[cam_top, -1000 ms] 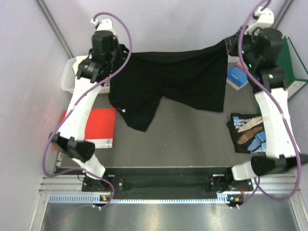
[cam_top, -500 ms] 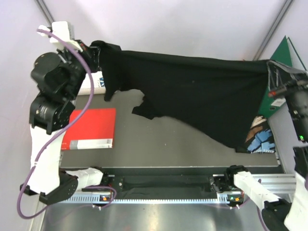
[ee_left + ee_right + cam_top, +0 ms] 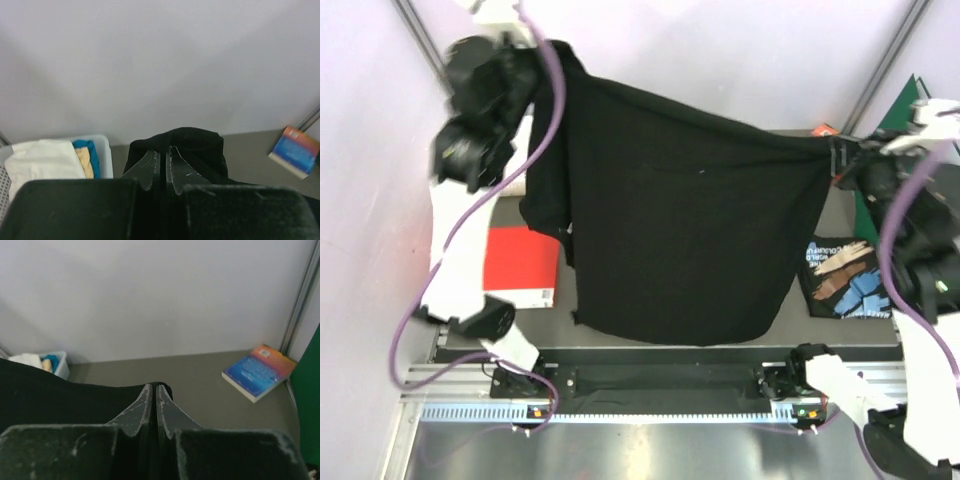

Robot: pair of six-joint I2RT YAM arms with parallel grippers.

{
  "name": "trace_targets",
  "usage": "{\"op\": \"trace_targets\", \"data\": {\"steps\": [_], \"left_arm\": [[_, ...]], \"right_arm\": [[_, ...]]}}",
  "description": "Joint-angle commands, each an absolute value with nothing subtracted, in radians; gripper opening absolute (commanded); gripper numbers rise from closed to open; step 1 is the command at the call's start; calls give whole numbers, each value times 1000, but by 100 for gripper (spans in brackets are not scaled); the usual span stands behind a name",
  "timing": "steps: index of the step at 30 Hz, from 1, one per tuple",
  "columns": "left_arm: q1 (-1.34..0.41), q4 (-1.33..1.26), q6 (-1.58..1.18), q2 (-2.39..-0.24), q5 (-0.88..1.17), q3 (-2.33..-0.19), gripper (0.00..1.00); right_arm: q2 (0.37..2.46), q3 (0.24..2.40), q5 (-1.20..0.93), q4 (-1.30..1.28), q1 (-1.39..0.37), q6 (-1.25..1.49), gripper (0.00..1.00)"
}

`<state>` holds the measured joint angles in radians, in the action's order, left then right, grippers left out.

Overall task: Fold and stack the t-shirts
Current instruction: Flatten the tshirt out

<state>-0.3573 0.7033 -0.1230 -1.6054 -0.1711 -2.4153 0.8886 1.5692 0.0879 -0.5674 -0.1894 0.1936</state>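
Black t-shirt (image 3: 680, 230) is held spread aloft, its edge clamped in the closed left gripper (image 3: 162, 160) and closed right gripper (image 3: 152, 390); cloth could be lost from either thin pinch, collapsing the spread.

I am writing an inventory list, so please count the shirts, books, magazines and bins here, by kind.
Shirts: 5 (black shirt, printed black shirt, white shirt, cream shirt, teal shirt)
Books: 2 (red book, blue book)
Magazine: 0
Bin: 1
Total: 8
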Motion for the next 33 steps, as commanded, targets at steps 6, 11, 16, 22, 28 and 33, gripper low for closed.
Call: {"op": "trace_targets", "data": {"steps": [6,11,16,22,28,33], "left_arm": [[-242,833,-161,-2017,33,-2349,0],[-184,816,-199,-2180,37,-2347,0],[-153,829,-238,-2336,30,-2490,0],[-147,713,-239,-2250,8,-2450,0],[-141,690,-235,-2207,46,-2416,0],[-143,716,-242,-2171,73,-2288,0]], "right_arm": [[1136,1290,155,-290,-166,192,0],[1530,1381,100,-232,-127,232,0],[1844,1664,75,-285,-120,229,0],[1936,1821,135,-305,-112,216,0],[1852,1741,247,-245,-81,183,0],[1810,1709,167,-294,-49,189,0]]}}
